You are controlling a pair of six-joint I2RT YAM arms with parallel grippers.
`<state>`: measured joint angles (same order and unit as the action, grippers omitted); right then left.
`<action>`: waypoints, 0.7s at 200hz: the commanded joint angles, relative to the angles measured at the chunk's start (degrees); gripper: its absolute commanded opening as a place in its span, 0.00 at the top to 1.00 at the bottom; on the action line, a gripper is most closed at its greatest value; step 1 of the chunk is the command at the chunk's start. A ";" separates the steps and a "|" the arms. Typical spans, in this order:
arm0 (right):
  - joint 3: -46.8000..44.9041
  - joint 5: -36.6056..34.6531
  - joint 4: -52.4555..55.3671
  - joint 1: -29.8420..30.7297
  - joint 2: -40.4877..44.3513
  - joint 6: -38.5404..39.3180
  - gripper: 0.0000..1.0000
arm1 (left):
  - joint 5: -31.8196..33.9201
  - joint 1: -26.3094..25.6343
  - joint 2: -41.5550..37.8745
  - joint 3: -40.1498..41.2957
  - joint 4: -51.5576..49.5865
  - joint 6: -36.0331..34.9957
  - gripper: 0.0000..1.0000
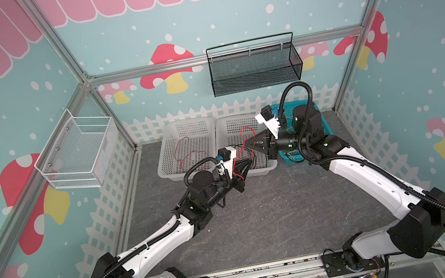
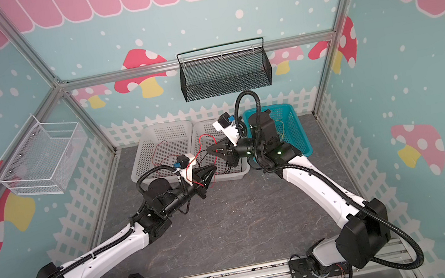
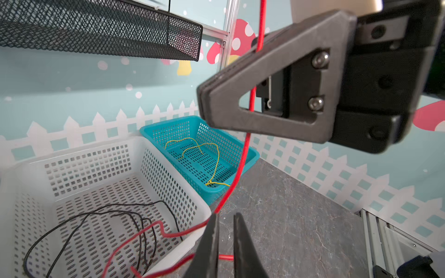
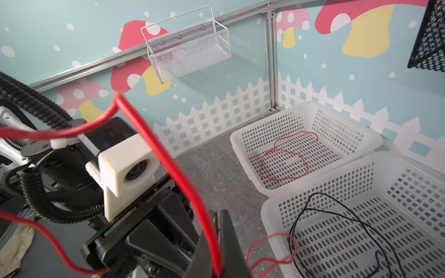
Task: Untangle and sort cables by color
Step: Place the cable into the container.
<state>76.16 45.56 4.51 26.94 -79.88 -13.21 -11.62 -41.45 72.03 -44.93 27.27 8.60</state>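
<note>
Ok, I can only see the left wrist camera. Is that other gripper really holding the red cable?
Observer: Yes. The right wrist view shows the right gripper shut on the held red cable.
Operator: Where do red ones go? I only see black and yellow ones sorted.
Observer: A far white basket, at the row's other end from the teal basket, holds a loose red cable.
Operator: Anything else hidden?
Observer: A white wire basket hangs on the side wall.
</note>
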 commanded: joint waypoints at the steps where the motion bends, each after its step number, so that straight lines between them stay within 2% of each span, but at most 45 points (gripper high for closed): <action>1: 2.80 2.09 -2.28 0.28 -0.15 -0.35 1.00 | -1.02 -0.38 -0.08 -2.09 0.42 -2.00 0.82; 47: 3.18 4.86 -3.71 0.30 -0.72 -1.29 1.00 | 1.87 -0.38 0.71 -2.83 0.73 -2.40 0.78; 88: 2.42 4.41 -3.08 0.29 -0.38 -0.80 1.00 | 9.43 -0.38 1.43 -3.17 1.57 -3.95 0.74; 124: 2.54 1.30 -1.18 0.24 -0.27 0.71 1.00 | 6.29 -0.38 -2.05 -1.70 -1.63 -7.40 0.66; 140: 2.60 1.11 -1.09 0.28 -0.67 0.73 1.00 | 8.18 -0.39 -4.14 0.17 -1.32 -7.59 0.64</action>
<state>78.28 46.78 2.70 26.98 -79.99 -13.41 -5.52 -41.80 71.48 -46.76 26.48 3.73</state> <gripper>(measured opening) 0.046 0.349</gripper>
